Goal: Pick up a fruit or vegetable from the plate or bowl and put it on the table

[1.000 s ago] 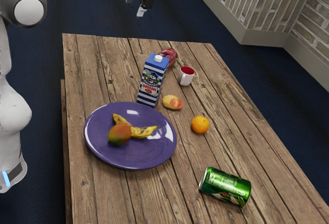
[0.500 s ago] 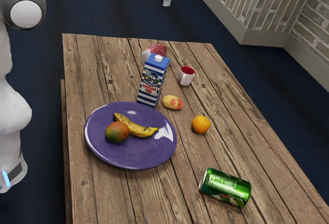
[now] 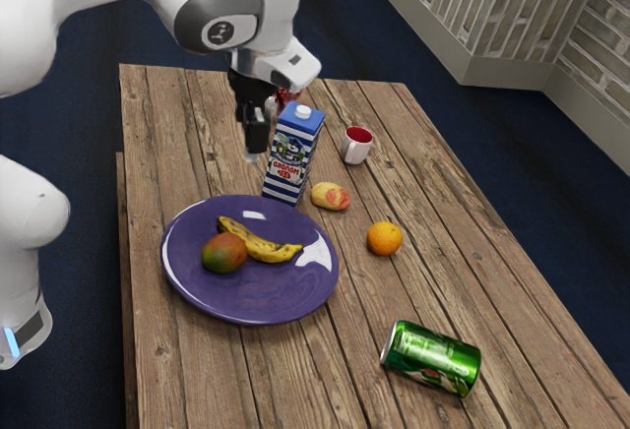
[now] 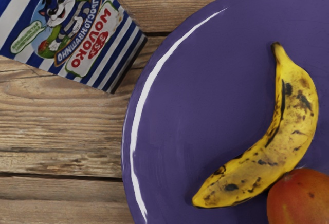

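Banana [image 3: 266, 246] and mango [image 3: 225, 253] both lie on the plate [image 3: 259, 301], below your gripper [image 3: 253, 156] and toward the exterior camera. The banana looks your likelier pick; its long axis slants from beside the mango toward the exterior view's right, so close across it. How far open the gripper is, you cannot tell; nothing hangs from it.

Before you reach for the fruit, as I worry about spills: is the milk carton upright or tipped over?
Upright: the carton stands on the table, its white cap at the top.
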Tool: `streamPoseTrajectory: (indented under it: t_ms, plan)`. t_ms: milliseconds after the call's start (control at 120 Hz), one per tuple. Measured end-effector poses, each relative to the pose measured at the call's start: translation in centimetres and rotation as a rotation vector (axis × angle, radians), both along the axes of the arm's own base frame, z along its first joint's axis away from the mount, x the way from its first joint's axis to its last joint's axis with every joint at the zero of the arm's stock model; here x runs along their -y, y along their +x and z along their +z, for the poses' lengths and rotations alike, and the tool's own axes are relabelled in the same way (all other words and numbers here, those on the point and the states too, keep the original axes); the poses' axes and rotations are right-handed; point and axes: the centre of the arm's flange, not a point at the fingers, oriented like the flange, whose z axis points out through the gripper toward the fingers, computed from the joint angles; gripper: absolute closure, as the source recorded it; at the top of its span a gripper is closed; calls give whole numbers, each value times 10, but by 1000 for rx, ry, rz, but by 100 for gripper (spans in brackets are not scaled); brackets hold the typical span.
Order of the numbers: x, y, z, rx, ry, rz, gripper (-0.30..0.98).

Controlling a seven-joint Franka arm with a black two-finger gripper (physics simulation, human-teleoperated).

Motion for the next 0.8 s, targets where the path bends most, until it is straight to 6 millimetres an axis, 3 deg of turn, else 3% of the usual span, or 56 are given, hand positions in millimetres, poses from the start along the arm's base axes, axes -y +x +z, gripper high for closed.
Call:
streamPoseTrajectory:
  t_ms: [208, 333, 458, 658, 800]
  plan:
    - [-10, 27, -20, 54, -42, 176, 3]
    - [9, 39, -43, 27, -74, 228, 3]
    - [17, 59, -45, 37, -75, 306, 3]
    - [62, 23, -69, 112, -5, 400, 2]
    - [52, -16, -68, 151, -55, 470, 3]
